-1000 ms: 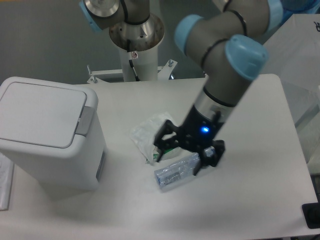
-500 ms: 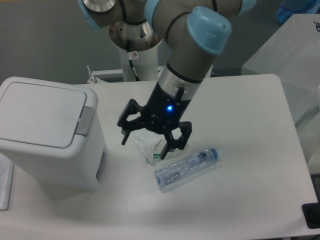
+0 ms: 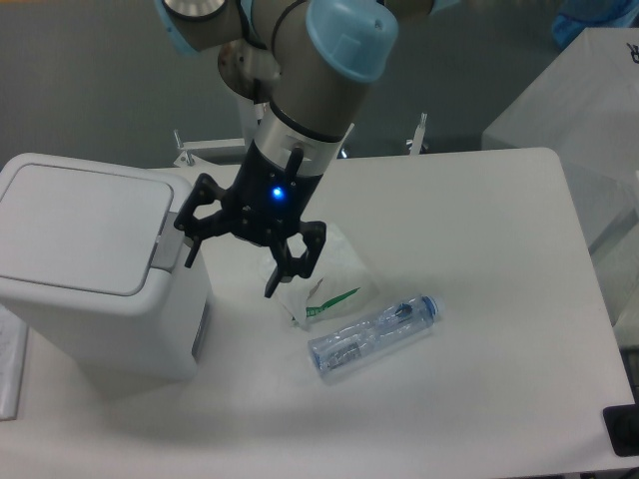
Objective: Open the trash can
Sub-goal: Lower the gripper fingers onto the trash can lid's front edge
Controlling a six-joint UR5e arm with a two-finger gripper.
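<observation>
The gripper (image 3: 233, 261) hangs wide open and empty just beside the trash can's (image 3: 95, 269) grey tab (image 3: 168, 242).

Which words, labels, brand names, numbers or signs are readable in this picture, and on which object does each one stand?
No text can be read in this view.
Translucent white plastic bag: green print, too blurred to read.
Clear plastic bottle: the label is too small and blurred to read.
Large white boxy plastic trash can: no visible lettering on the lid or the grey tab.
Black two-finger gripper: only a blue light, no legible marking.
</observation>
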